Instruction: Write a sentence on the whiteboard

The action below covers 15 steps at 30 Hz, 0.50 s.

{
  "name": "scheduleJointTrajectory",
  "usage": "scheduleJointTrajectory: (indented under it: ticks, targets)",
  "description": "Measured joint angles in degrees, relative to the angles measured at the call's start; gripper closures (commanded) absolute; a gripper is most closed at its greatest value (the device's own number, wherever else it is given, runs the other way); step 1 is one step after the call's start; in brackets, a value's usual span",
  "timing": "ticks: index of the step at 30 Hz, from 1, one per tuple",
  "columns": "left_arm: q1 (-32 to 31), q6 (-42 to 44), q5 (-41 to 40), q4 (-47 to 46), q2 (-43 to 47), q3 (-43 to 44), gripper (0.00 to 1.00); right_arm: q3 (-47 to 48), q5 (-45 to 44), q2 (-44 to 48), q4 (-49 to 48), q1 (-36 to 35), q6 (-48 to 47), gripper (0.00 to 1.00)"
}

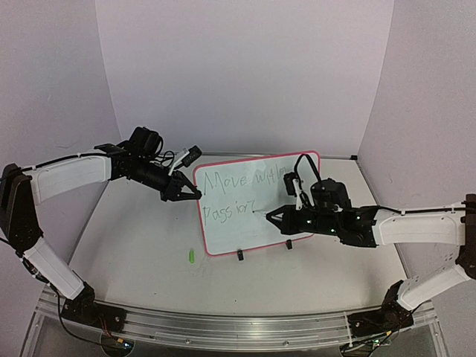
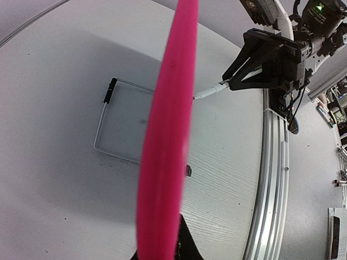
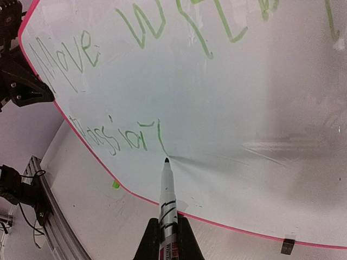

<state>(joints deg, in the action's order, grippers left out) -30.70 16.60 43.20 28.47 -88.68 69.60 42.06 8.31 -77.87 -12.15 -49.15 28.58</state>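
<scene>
Toward the back of the bench (image 1: pixel 134 245), a small whiteboard (image 1: pixel 245 234) with a pink-red frame stands nearly upright, leaning back on a wire stand (image 2: pixel 99 130) with black clip feet (image 1: pixel 240 256) along its lower edge. It faces the two arms.

The left tool (image 1: pixel 195 193) reaches in from the side, and its fingers appear pinched shut on the board's left frame edge. From its own camera the frame fills the middle of the view as a pink band. This hold looks meant to brace the light board so that writing pressure does not push it backward.

The right tool (image 1: pixel 269 216) is clamped tight around a marker (image 3: pixel 167 206), which points forward like an extension of the arm. The marker's tip sits at the white surface just below the last stroke of the lower line. Whether it is pressing or barely off the surface cannot be told.

The sentence (image 1: pixel 227 181) is in thin green handwriting on two slanted lines, reading roughly "Move with" above and "passion" below. The writing seems nearly finished.

A small green piece (image 1: pixel 190 256), perhaps the marker's cap, lies on the bench near the board's lower left corner, clear of both arms.
</scene>
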Motion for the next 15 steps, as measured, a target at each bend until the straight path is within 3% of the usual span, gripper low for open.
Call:
scheduleJointTrajectory:
  ticks: [8,15]
  targets:
    - [0.0,0.0,0.0,0.0,0.0,0.0,1.00,-1.6,-0.5,7.9,1.0,0.6,0.0,1.00]
    - [0.0,0.0,0.0,0.0,0.0,0.0,1.00,-3.2,-0.5,8.4,1.5,3.0,-0.1,1.00]
